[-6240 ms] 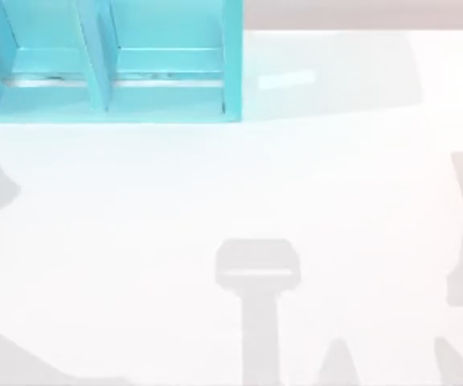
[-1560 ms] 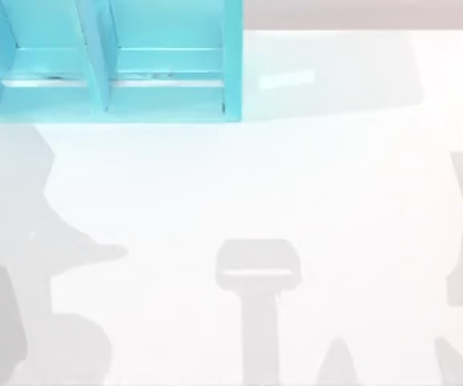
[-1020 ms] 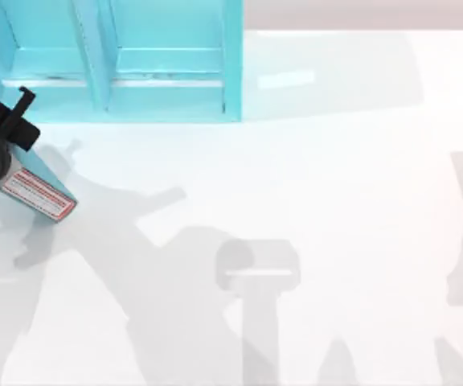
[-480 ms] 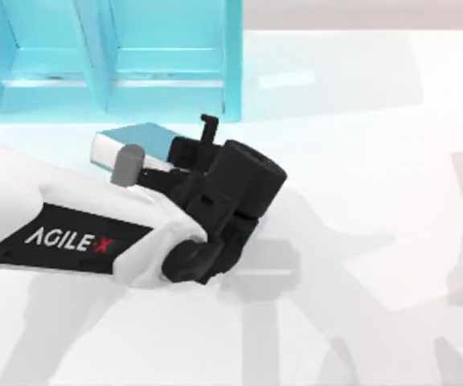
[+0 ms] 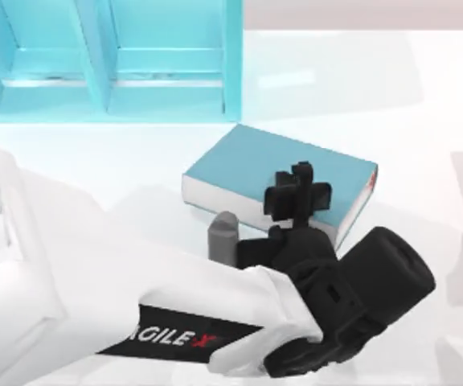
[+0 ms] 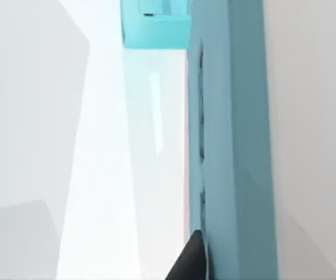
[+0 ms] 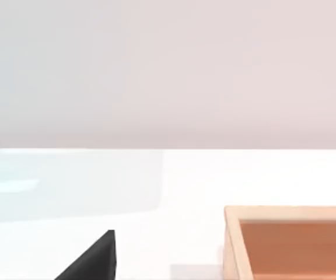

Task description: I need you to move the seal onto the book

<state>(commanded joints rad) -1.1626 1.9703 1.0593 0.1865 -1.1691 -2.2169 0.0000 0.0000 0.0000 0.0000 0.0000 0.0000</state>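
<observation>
The book point(image 5: 256, 165), thick with a teal-blue cover and white page edges, sits near the table's middle, in front of the shelf's right end. My left gripper point(image 5: 299, 193) is over its near right part, shut on it, and the white arm reaches in from the lower left. In the left wrist view the book's teal side point(image 6: 232, 146) runs beside one black fingertip point(image 6: 190, 262). I cannot tell whether the book rests on the table. The right wrist view shows an orange-brown block with a paler rim point(image 7: 290, 242); I cannot tell whether it is the seal.
A large teal shelf unit point(image 5: 167, 72) with compartments stands along the far left edge, and its corner point(image 6: 156, 26) shows in the left wrist view. My right arm is parked, with one black fingertip point(image 7: 92, 259) over white table near the orange-brown block.
My left arm has swept in from the left with the book in its gripper. Over the last half second the book has moved right and nearer, to the table's middle.
</observation>
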